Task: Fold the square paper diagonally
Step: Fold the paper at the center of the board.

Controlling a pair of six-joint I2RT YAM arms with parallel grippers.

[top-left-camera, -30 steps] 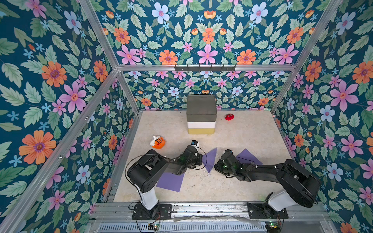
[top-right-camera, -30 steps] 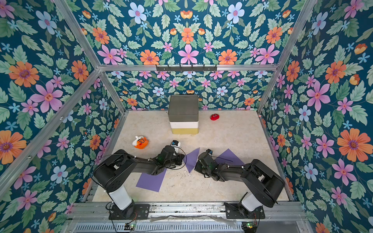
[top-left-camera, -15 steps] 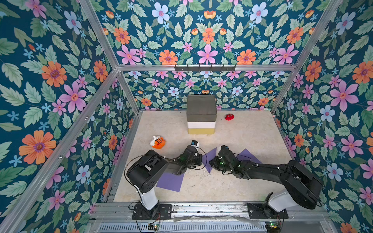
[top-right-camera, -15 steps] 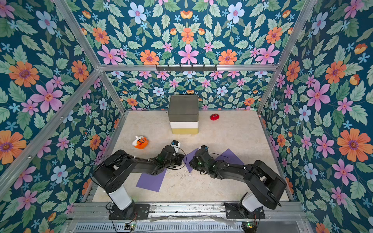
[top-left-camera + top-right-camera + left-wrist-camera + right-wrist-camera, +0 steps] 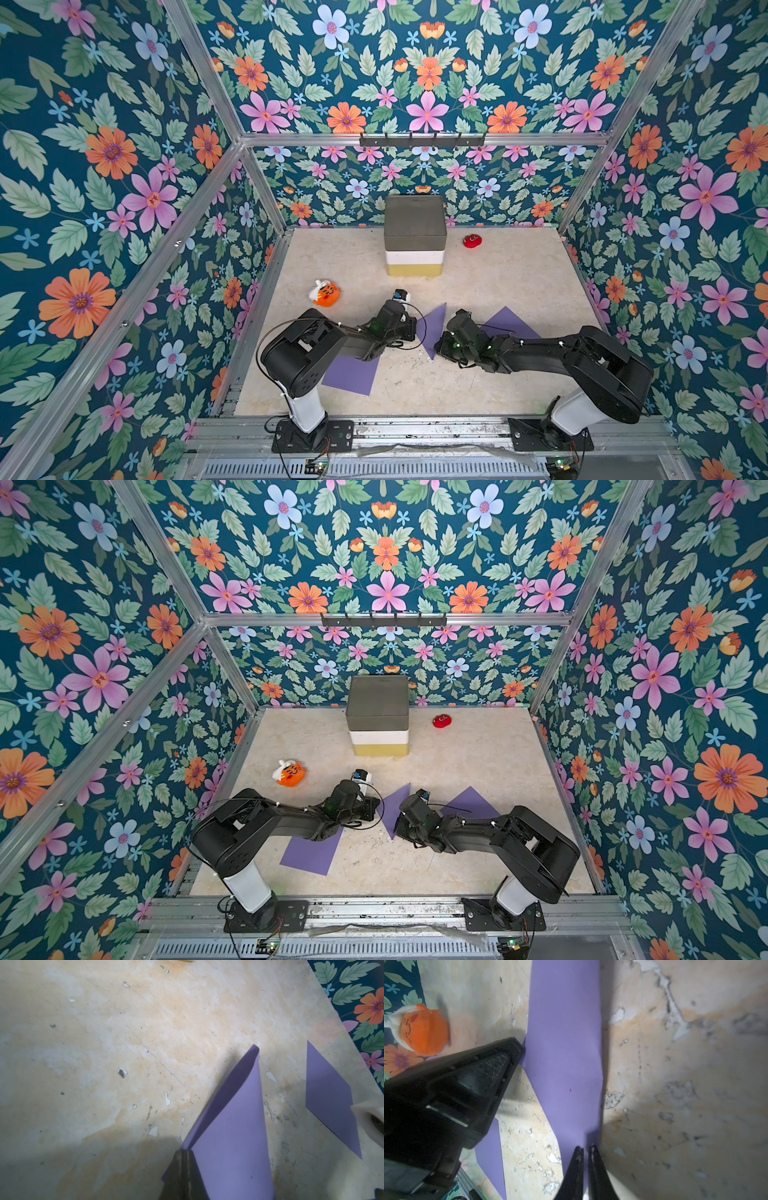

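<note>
Right pincer [image 5: 585, 1148] nearer paper [image 5: 564, 1043]; left pincer [image 5: 185, 1152] unmoved

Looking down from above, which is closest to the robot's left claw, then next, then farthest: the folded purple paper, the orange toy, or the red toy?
1. folded purple paper: pinched in the left gripper.
2. orange toy: off to its left.
3. red toy: far back, on the right.

Floral walls [image 5: 424, 83] in dark teal enclose 3 sides. Aluminium rails [image 5: 291, 139] frame them. The beige worktop [image 5: 519, 282] is chipped
</note>
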